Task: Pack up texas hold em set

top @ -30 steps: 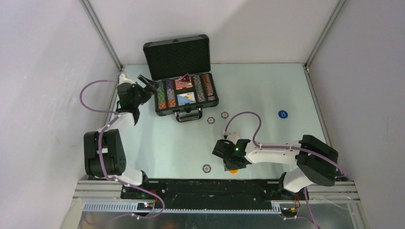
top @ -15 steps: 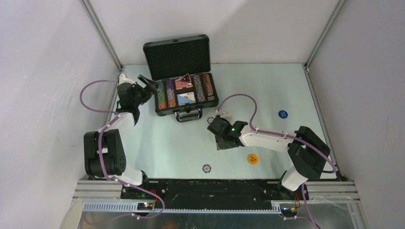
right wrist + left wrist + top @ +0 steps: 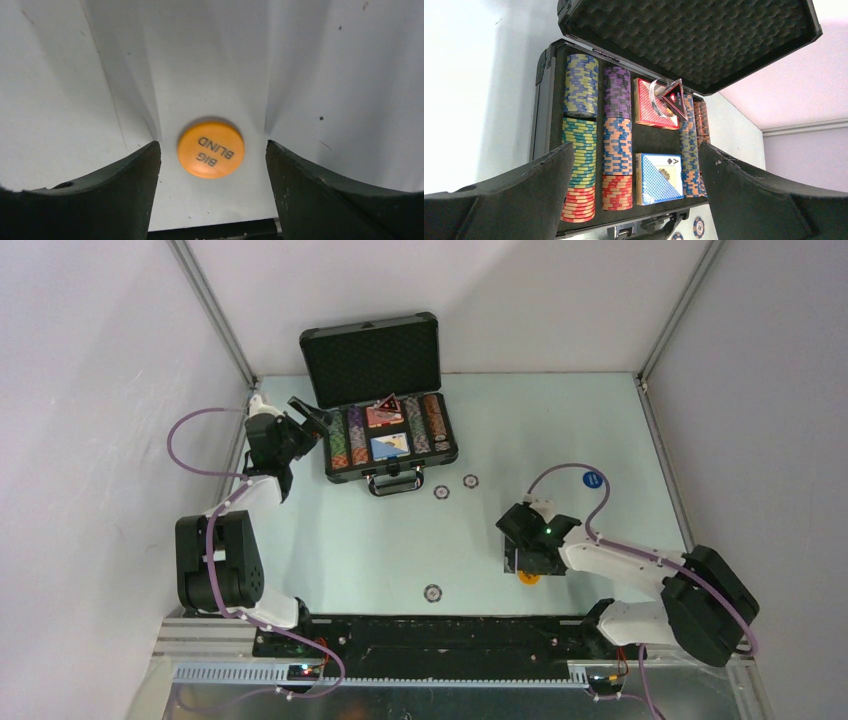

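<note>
The black briefcase point(image 3: 345, 472) lies open at the back left, its foam lid point(image 3: 372, 355) upright. Inside are rows of multicoloured chips point(image 3: 580, 150), a red card deck point(image 3: 648, 105), a blue deck point(image 3: 659, 177) and a dark triangular marker point(image 3: 675, 97). My left gripper point(image 3: 312, 418) hangs open beside the case's left side, holding nothing. An orange "BIG BLIND" button point(image 3: 211, 148) lies flat on the table. My right gripper point(image 3: 525, 562) is low over it, open, a finger on each side without touching. From above only the button's edge point(image 3: 529, 578) shows.
Two loose chips point(image 3: 441, 492) point(image 3: 470, 481) lie to the right of the case handle point(image 3: 395, 483), a third chip point(image 3: 432, 592) sits near the front rail. A blue button point(image 3: 592, 479) lies at the right. Walls enclose the table on three sides.
The orange button now lies further right than a second ago. My right gripper swung up toward the case, then came back down over the button with its jaws wider. The left arm is still.
</note>
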Motion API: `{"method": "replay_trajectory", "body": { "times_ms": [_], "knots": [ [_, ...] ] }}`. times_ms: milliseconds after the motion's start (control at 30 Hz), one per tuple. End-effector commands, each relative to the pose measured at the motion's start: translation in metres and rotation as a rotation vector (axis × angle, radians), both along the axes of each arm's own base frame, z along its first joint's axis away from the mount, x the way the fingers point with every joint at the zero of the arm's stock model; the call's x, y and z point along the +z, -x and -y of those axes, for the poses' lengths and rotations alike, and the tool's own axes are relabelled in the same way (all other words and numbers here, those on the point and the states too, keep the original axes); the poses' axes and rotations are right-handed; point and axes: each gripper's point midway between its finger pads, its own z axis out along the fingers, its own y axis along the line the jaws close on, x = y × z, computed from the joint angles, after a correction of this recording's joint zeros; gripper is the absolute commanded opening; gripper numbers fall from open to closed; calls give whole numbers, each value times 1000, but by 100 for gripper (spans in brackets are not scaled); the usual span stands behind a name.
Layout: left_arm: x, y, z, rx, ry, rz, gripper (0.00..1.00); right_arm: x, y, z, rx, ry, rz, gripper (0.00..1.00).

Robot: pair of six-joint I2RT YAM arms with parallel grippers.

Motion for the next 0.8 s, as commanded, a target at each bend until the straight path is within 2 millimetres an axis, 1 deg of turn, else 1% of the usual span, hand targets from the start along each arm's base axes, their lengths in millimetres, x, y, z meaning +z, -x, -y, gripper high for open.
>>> {"method": "replay_trajectory", "body": {
  "times_ms": [0,133,267,533,767],
  "knots": [
    [12,-4,4,-18,7,44,98,1,8,5,-48,-38,-3,81],
    [12,-4,4,-19,7,43,98,-2,12,2,-46,-61,-19,80],
    [12,-4,5,-20,8,43,98,-5,10,0,-41,-59,-18,78],
    [11,-4,4,-18,8,42,98,-9,4,5,-47,-33,-12,69],
    [11,-4,5,-19,9,41,98,-10,4,13,-58,-4,-11,60]
  ]
}}
